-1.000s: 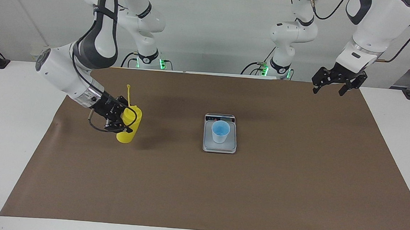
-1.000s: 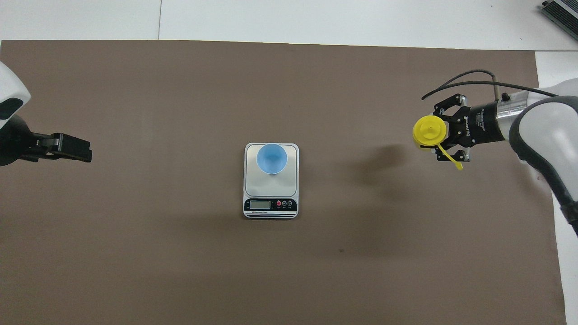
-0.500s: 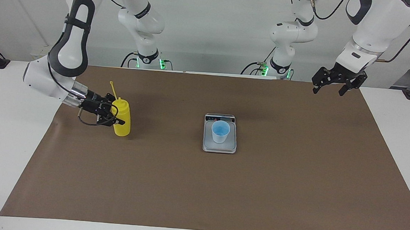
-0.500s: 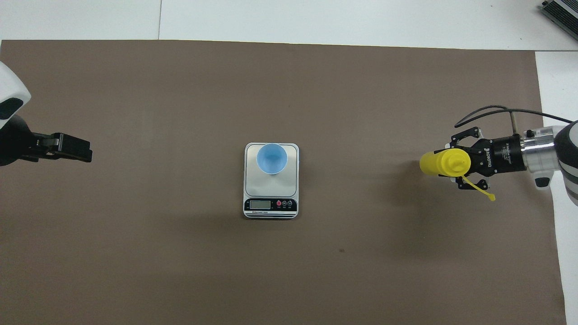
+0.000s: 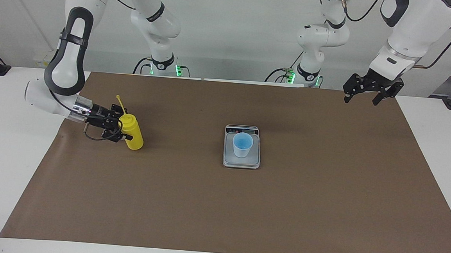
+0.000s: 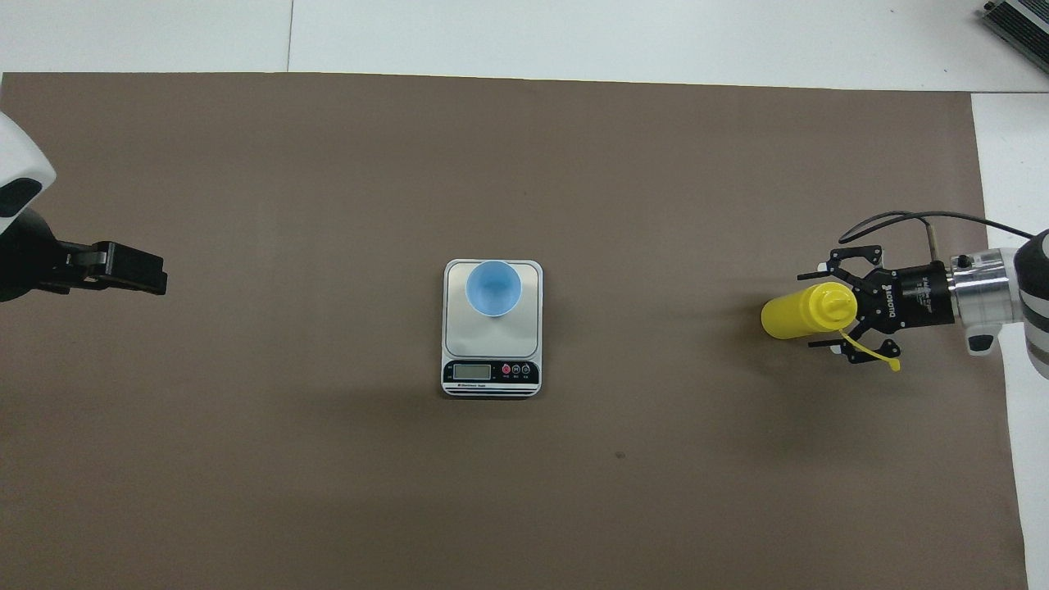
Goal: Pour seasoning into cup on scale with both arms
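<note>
At the right arm's end of the table, the yellow bottle is now being left standing on the brown mat, where one second ago it was being carried tilted in the air. The right gripper, which was clamped on it half a second ago, is now being held open. Its fingers are being kept on either side of the bottle's upper part, and no grip is being made any more. Whether one finger is lightly touching the bottle cannot be told. The thin nozzle is being pointed up and toward the right arm.

By this, the bottle is judged as being put back, so the pouring step is probably over.

In the middle of the mat, the blue cup is being carried by the scale, well apart from the bottle.

The left gripper is being held open and empty over the left arm's end of the mat, where that arm is waiting
</note>
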You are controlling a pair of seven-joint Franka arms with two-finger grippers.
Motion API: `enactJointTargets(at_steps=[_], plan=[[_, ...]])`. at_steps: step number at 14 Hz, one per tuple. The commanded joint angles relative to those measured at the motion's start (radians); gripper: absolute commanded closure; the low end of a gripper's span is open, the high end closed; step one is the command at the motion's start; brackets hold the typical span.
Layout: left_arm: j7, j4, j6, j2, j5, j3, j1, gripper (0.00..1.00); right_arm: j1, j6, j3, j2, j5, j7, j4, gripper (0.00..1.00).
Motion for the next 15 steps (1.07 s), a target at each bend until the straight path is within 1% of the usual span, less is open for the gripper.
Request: enactJointTargets(at_steps=[1,3,5,8,10,13,15], plan=[[0.004,-0.012,-0.013,-0.02,0.015,-0.001,0.005,0.0,0.0,0.002,0.003,-0.06,-0.067,-0.018,0.019,0.0],[0.004,-0.012,-0.013,-0.02,0.015,-0.003,0.005,0.0,0.004,0.007,0.005,-0.089,-0.194,-0.03,0.059,0.0],[0.004,-0.012,-0.013,-0.02,0.015,-0.001,0.005,0.0,0.009,0.022,0.013,-0.128,-0.314,-0.131,0.084,0.0],[0.004,-0.012,-0.013,-0.02,0.015,-0.001,0.005,0.0,0.061,0.024,0.016,-0.177,-0.492,-0.257,0.117,0.0],[0.004,-0.012,-0.013,-0.02,0.015,-0.001,0.005,0.0,0.122,0.022,0.016,-0.217,-0.608,-0.364,0.133,0.0],[0.004,-0.012,-0.013,-0.02,0.015,-0.001,0.005,0.0,0.184,0.024,0.016,-0.258,-0.658,-0.515,0.139,0.0],[0.004,-0.012,-0.013,-0.02,0.015,-0.001,0.005,0.0,0.228,0.019,0.017,-0.281,-0.748,-0.595,0.16,0.0]])
